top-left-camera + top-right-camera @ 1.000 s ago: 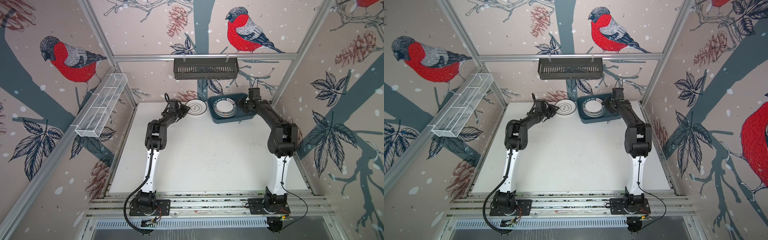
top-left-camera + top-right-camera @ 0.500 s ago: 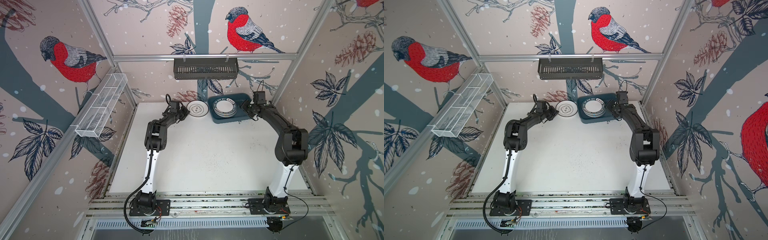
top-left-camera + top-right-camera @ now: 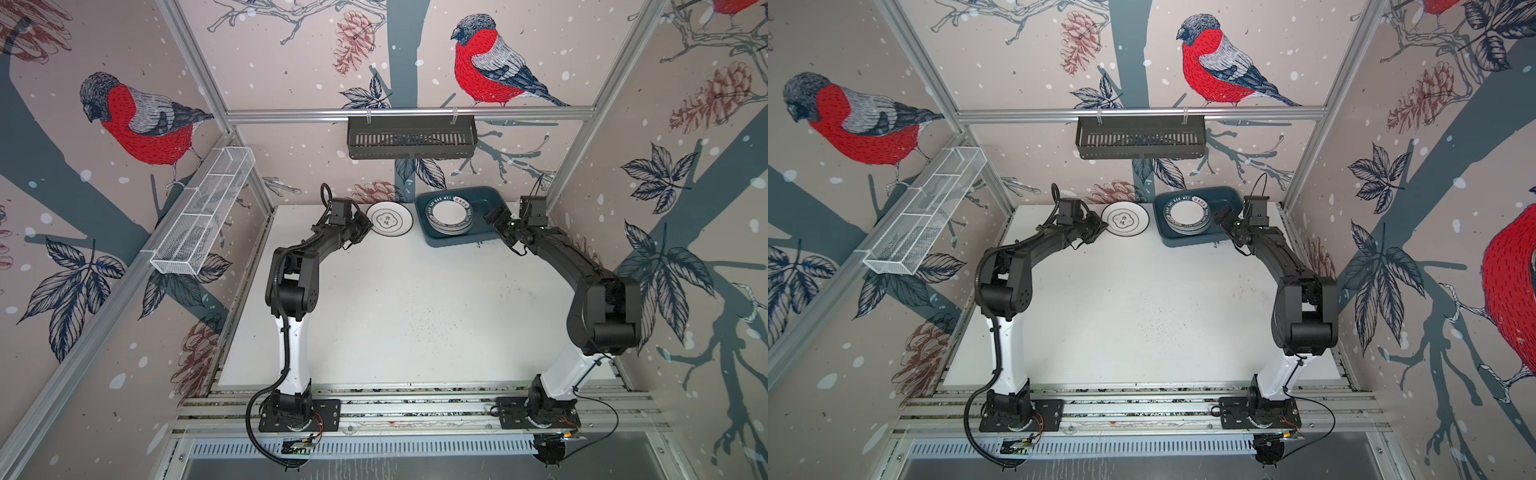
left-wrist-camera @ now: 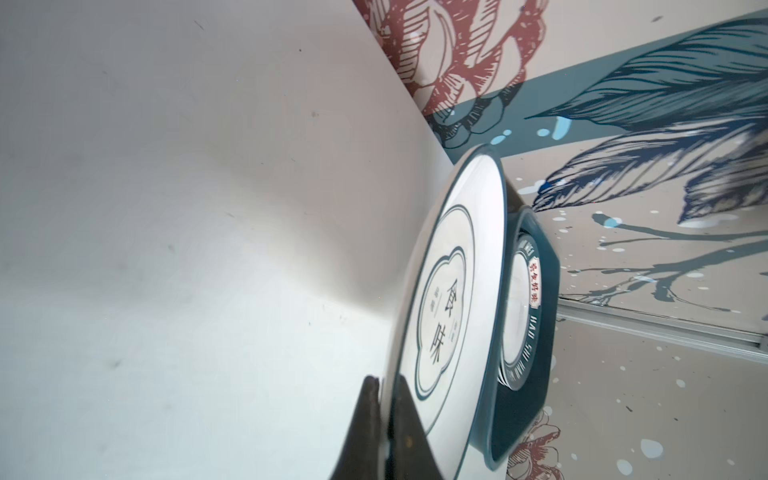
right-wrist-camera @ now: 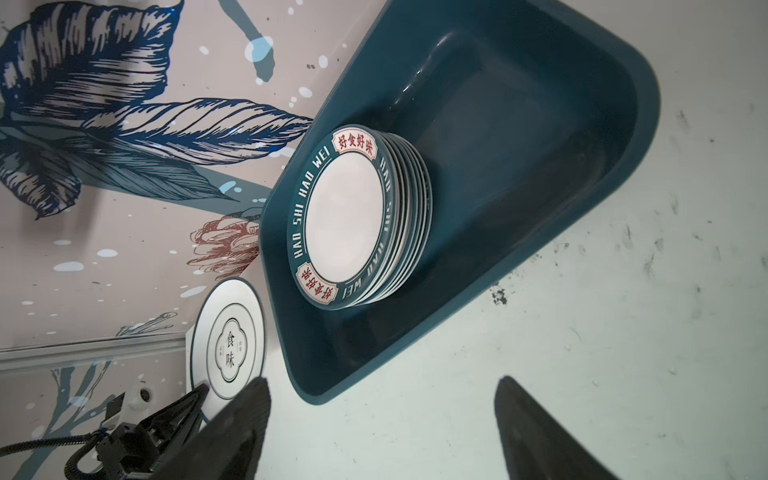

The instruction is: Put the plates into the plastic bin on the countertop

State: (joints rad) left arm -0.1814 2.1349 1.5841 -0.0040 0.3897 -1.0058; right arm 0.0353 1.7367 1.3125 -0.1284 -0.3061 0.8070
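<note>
Countertop (image 3: 395,311): plastic bin (image 3: 486,199) at back.
Left gripper (image 4: 384,386): pinching lone plate (image 3: 389,219) just beside bin.
Right gripper (image 5: 382,382): spread, near bin.
Right wrist view: plate stack (image 5: 345,212) rim edges.

A black slotted basket (image 3: 411,137) hangs by two hooks from a horizontal aluminium bar (image 3: 291,113) on the back wall. From this angle it cannot be told whether anything lies inside it. A white wire mesh basket (image 3: 203,212), divided into compartments, is fixed along the slanted frame bar on the left wall. The wallpaper (image 3: 291,50) shows red-breasted birds (image 3: 486,66), pinecones (image 3: 353,41) and dark leaves (image 3: 660,174) on teal branches. Slotted aluminium rails (image 3: 415,409) run across the front, with a vented metal strip (image 3: 415,449) just below them.
</note>
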